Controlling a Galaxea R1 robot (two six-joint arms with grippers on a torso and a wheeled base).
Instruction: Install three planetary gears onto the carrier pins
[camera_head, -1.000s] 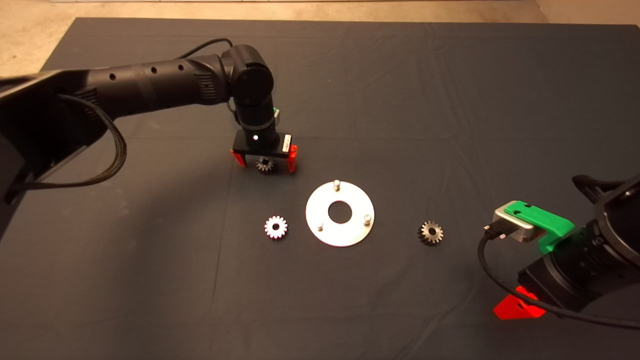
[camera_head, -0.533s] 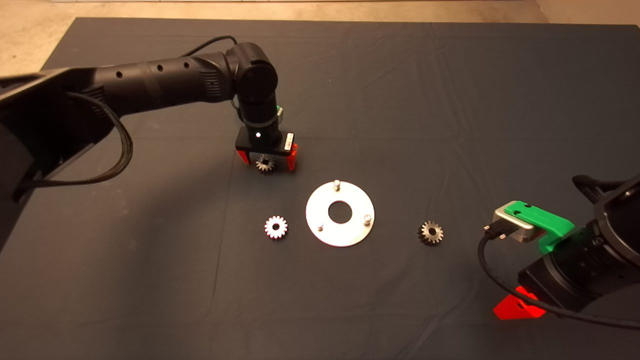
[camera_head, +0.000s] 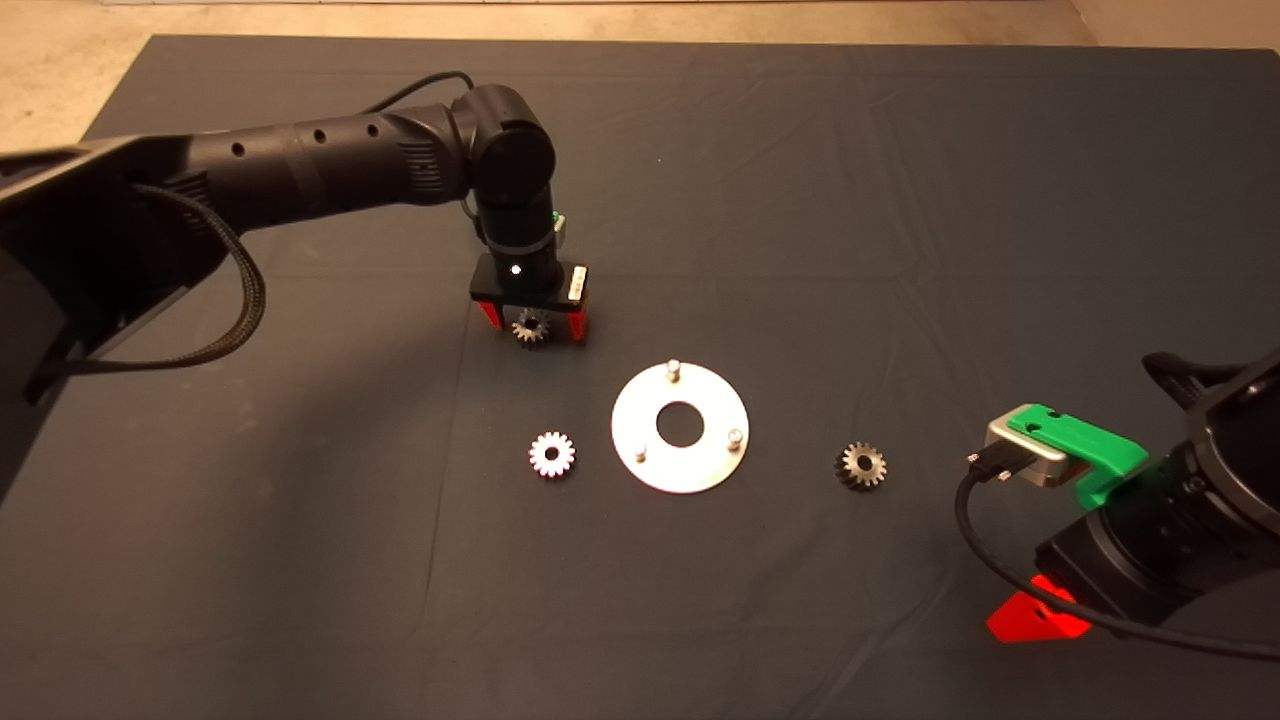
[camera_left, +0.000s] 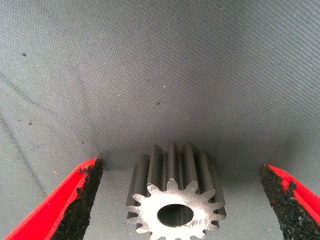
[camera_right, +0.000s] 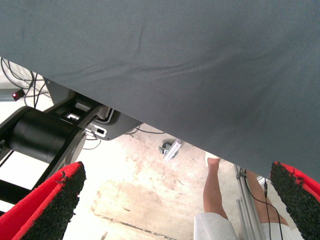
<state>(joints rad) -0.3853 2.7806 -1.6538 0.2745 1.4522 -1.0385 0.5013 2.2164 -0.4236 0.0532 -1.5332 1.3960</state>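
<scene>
The left gripper (camera_head: 531, 318) stands on the mat (camera_head: 900, 200) just up-left of the round disc (camera_head: 680, 472), its fingers (camera_left: 75, 200) spread on either side of one planetary gear (camera_left: 175, 200), with a clear gap between each pad and the teeth. That gear lies flat, bore up. A second gear (camera_head: 552, 455) lies just left of the disc, and a third (camera_head: 861, 466) lies to the disc's right, farther off. The three carrier pins (camera_head: 673, 368) on the disc stand bare. The right gripper (camera_right: 175, 200) waits well to the disc's lower right, fingers wide apart, with a person's legs (camera_right: 215, 190) showing beyond the mat's edge.
</scene>
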